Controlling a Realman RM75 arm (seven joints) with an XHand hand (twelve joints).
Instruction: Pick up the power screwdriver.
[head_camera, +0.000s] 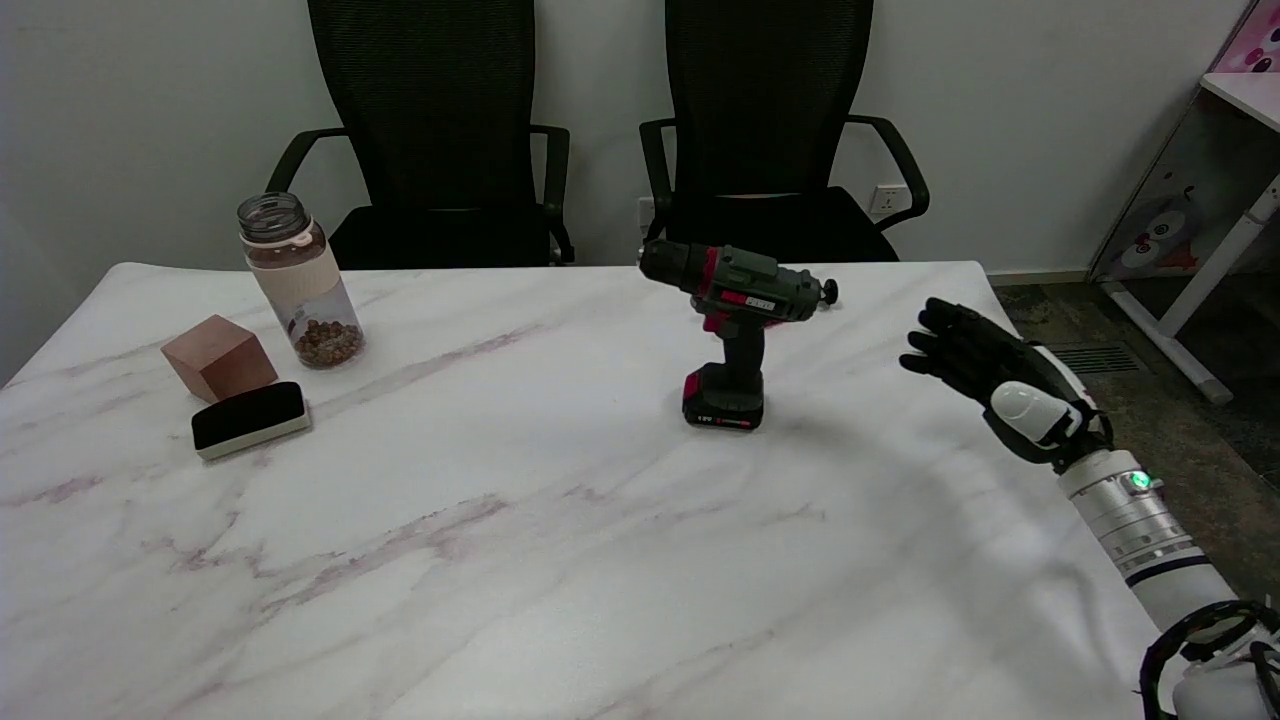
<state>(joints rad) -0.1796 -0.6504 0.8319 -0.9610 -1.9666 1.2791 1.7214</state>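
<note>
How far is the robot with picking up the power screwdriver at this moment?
Done: nothing of the pickup; the power screwdriver stands upright on its battery base on the marble table, untouched.
In hand: the right hand is over the table's right edge, fingers extended toward the tool, holding nothing, with a clear gap between.
Left: reach the handle, grip it, lift.
</note>
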